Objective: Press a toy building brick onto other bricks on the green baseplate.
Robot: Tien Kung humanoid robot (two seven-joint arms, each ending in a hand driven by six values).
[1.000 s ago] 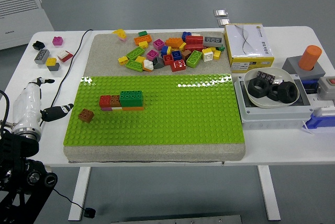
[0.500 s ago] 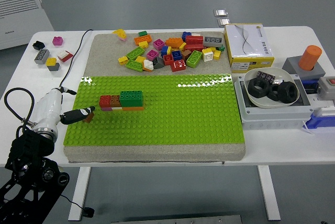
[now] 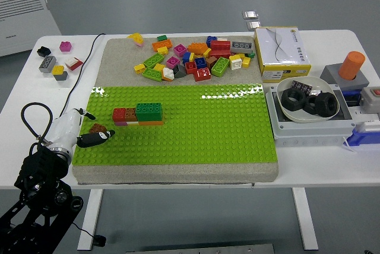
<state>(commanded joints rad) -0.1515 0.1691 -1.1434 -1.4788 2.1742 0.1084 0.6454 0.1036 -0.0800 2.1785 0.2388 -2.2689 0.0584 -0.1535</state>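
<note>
Left robot hand (image 3: 89,137) has moved in from the counter (image 3: 35,108) edge over the last sec, dark fingertips (image 3: 101,137) now at the brown brick (image 3: 98,129) on the baseplate's (image 3: 196,129) left edge. Fingers extended, touching/just beside brick; can't tell if actually gripped, looks more like contact than pinch. Brick barely shifted vs earlier. So prob. start of pickup, not yet pressing. Target stack (image 3: 138,114) (red + green on orange/purple) sits just beyond, to the right. Loose brick pile (image 3: 193,58) far back, untouched. Right arm not visible.
</note>
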